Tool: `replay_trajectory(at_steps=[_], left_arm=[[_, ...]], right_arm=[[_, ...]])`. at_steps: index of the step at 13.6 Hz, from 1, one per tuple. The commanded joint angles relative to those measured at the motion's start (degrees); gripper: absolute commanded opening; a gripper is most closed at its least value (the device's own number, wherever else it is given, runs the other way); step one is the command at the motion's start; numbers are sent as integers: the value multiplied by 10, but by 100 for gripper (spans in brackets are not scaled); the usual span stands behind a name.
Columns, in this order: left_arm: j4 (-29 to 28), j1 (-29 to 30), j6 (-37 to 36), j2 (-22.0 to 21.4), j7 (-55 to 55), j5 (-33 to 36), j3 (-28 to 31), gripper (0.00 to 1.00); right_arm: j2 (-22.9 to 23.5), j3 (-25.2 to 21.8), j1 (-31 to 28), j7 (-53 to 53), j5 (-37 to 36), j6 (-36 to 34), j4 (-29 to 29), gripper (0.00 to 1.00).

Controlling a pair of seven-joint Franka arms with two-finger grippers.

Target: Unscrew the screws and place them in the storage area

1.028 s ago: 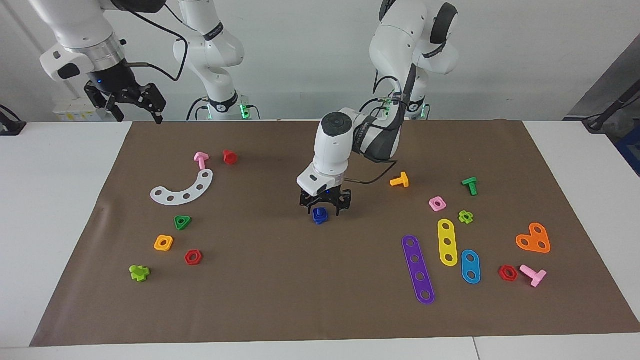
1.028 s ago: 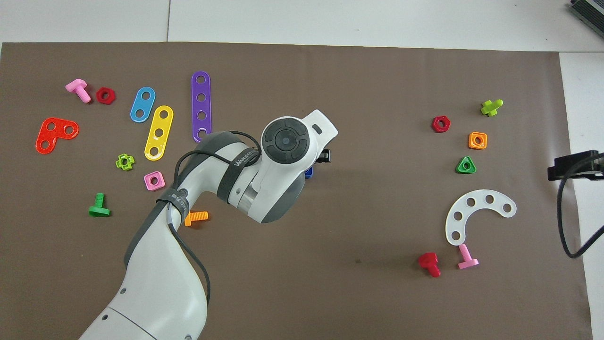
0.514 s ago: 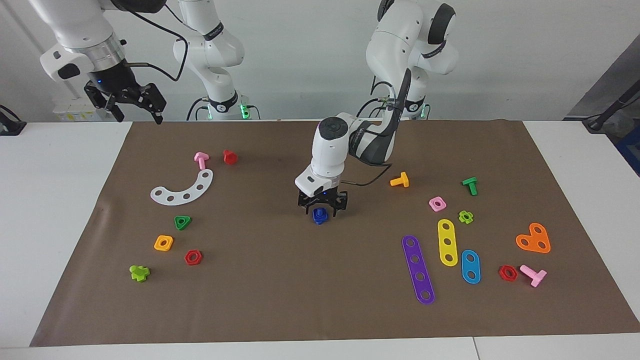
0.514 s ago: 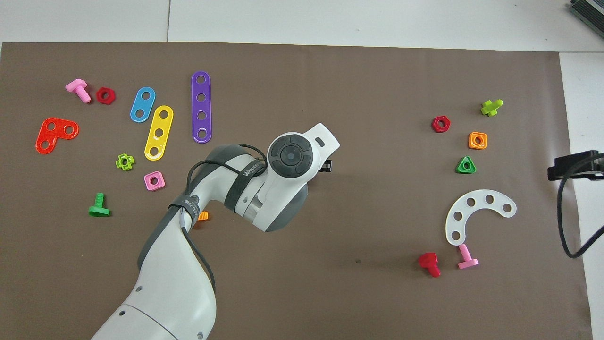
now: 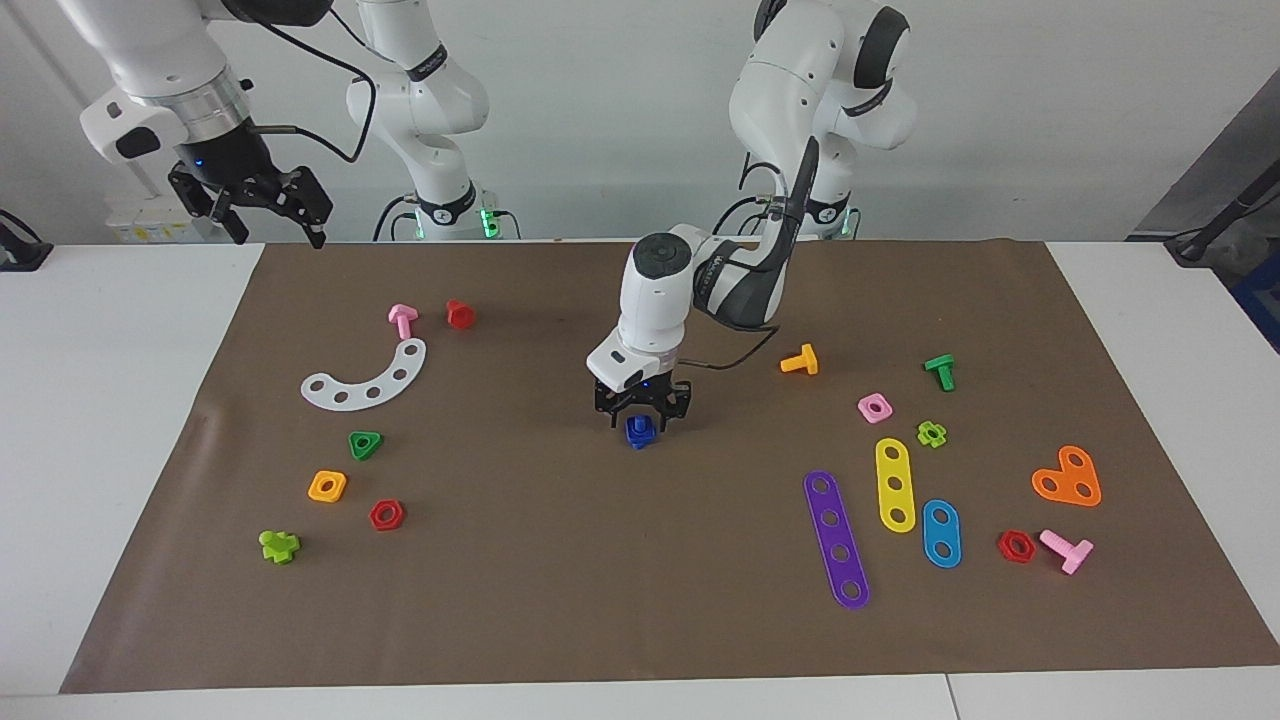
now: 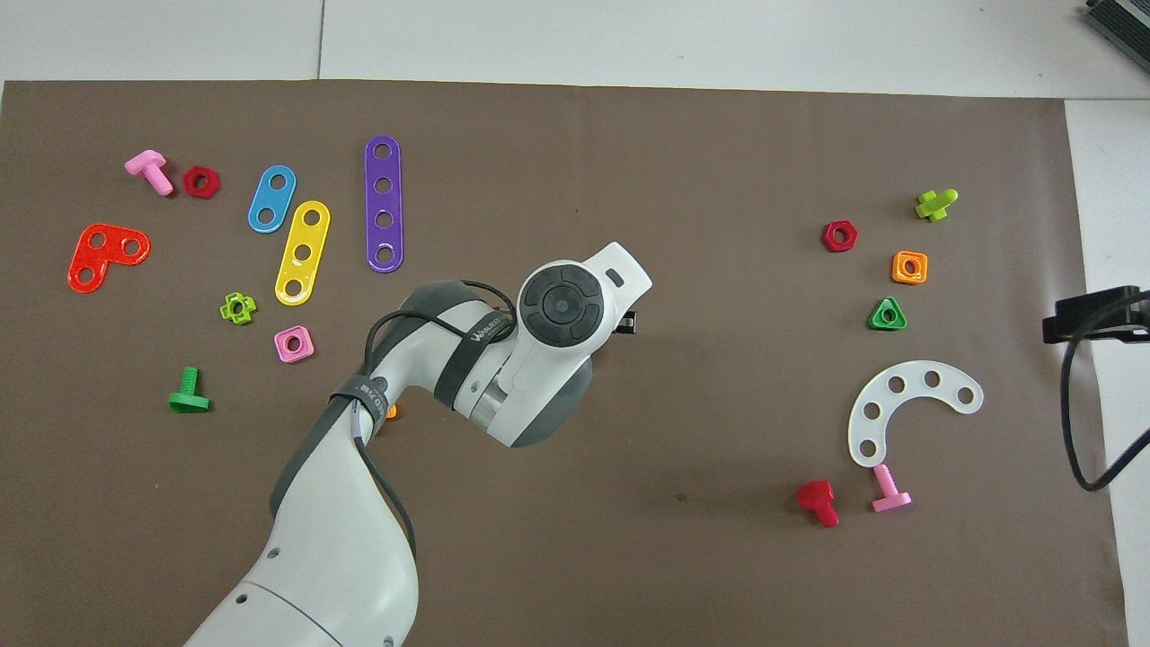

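The blue screw (image 5: 638,433), a small royal-blue bolt with its blue nut, stands on the brown paper mat (image 5: 560,580) near its middle. My left gripper (image 5: 640,420) is down right over it, pointing straight down, and closely surrounds its top. In the overhead view the left arm's hand (image 6: 561,305) hides the blue screw. My right gripper (image 5: 272,222) waits open and empty, raised above the mat's side edge at the right arm's end; only part of it shows in the overhead view (image 6: 1092,316).
Toward the right arm's end lie a white curved strip (image 5: 365,378), pink bolt (image 5: 402,320), red bolt (image 5: 460,314), green triangular nut (image 5: 365,444) and orange nut (image 5: 327,486). Toward the left arm's end lie an orange bolt (image 5: 800,360), pink nut (image 5: 874,407) and purple strip (image 5: 836,538).
The left arm's hand has shifted slightly toward the arms' bases and settled lower around the blue screw, which now is hidden in the overhead view. The right arm has not moved.
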Motion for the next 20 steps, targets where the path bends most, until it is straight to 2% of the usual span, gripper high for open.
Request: replay_trajectory(at_steps=[1, 6, 10, 20], left_arm=[[-24, -13, 18, -11, -15, 10, 11, 80], [-24, -13, 18, -12, -15, 10, 14, 57], [-19, -13, 10, -12, -19, 10, 16, 44], [10, -13, -32, -17, -29, 10, 21, 44]], right_arm=[[-6, 1, -1, 0, 4, -8, -3, 100], [-6, 1, -1, 0, 4, -8, -3, 100], [-6, 1, -1, 0, 4, -8, -3, 100], [-6, 1, -1, 0, 4, -7, -3, 100]])
